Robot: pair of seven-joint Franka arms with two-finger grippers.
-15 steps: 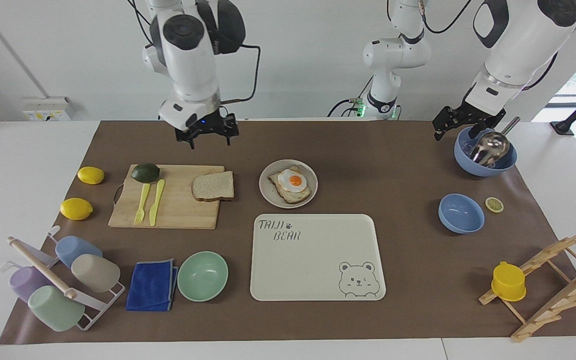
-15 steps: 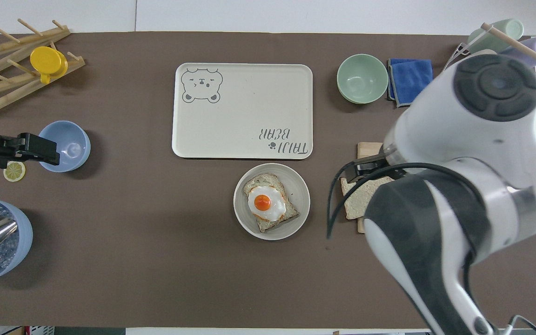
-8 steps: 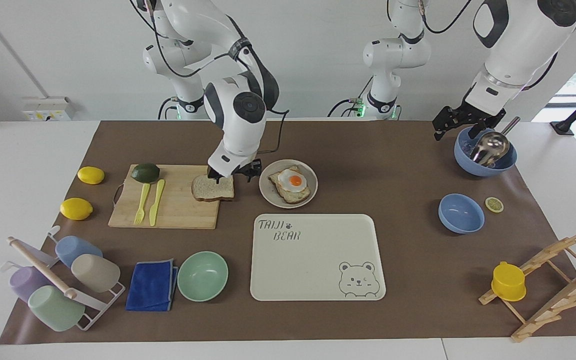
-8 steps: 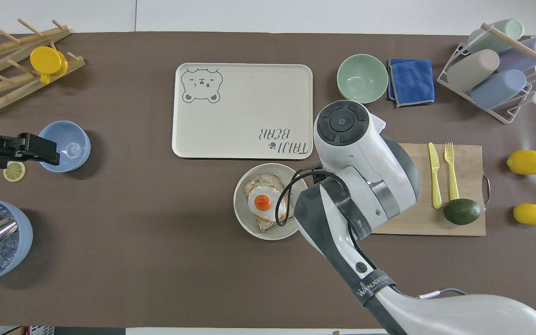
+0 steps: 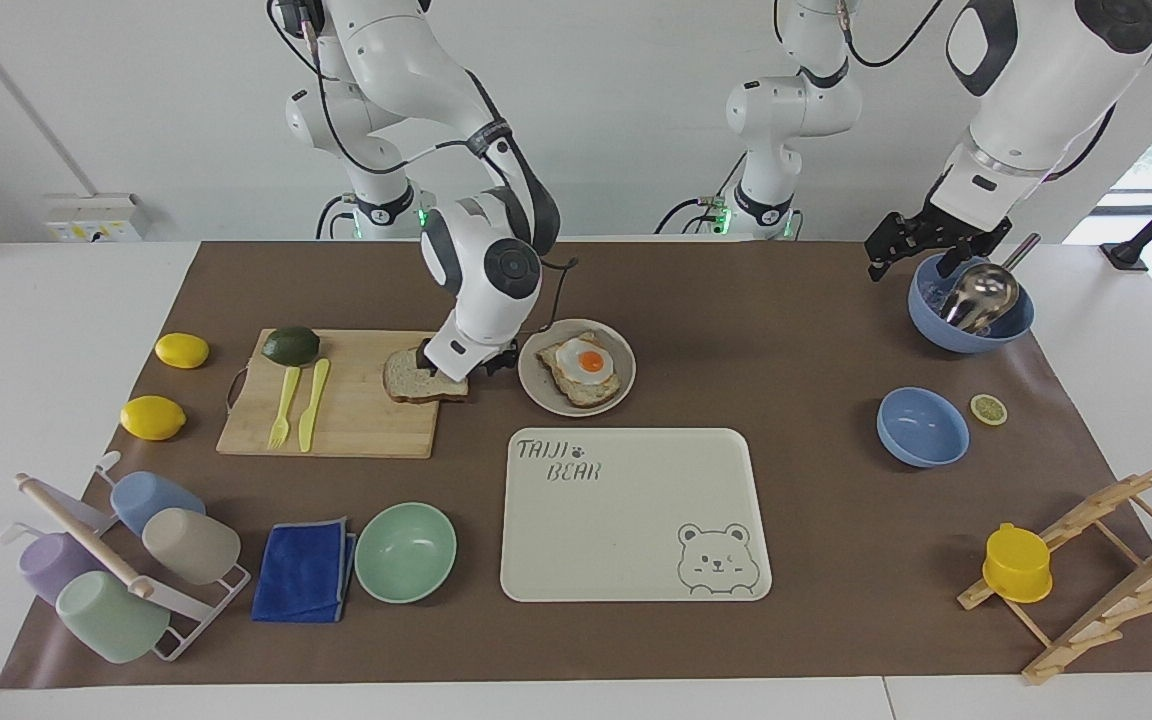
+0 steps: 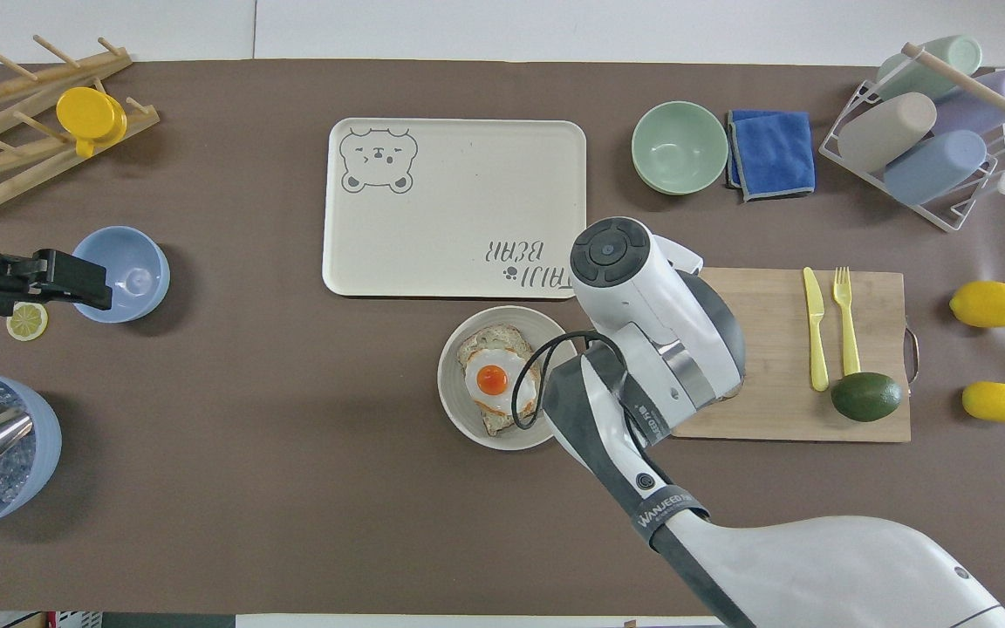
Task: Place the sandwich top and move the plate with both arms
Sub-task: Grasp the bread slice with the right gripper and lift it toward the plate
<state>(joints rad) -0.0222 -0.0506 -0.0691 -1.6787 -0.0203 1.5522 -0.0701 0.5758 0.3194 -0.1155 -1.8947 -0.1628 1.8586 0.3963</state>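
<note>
Your right gripper [image 5: 456, 372] is down at the plate-side edge of the plain squarish slice of pale bread with a brown crust [image 5: 414, 377], and its jaws are wide open. That sandwich top lies flat on the pale wooden cutting board [image 5: 356, 420], just beside the small round beige-grey plate [image 5: 536, 392] carrying the toast with a fried egg [image 5: 586, 366]. Expect the slice to be light, soft and floppy: pinch the crust edge gently, since a hard squeeze may tear or crush it. Your left gripper [image 5: 921, 242] waits near the small blue bowl; its jaws are also wide open
</note>
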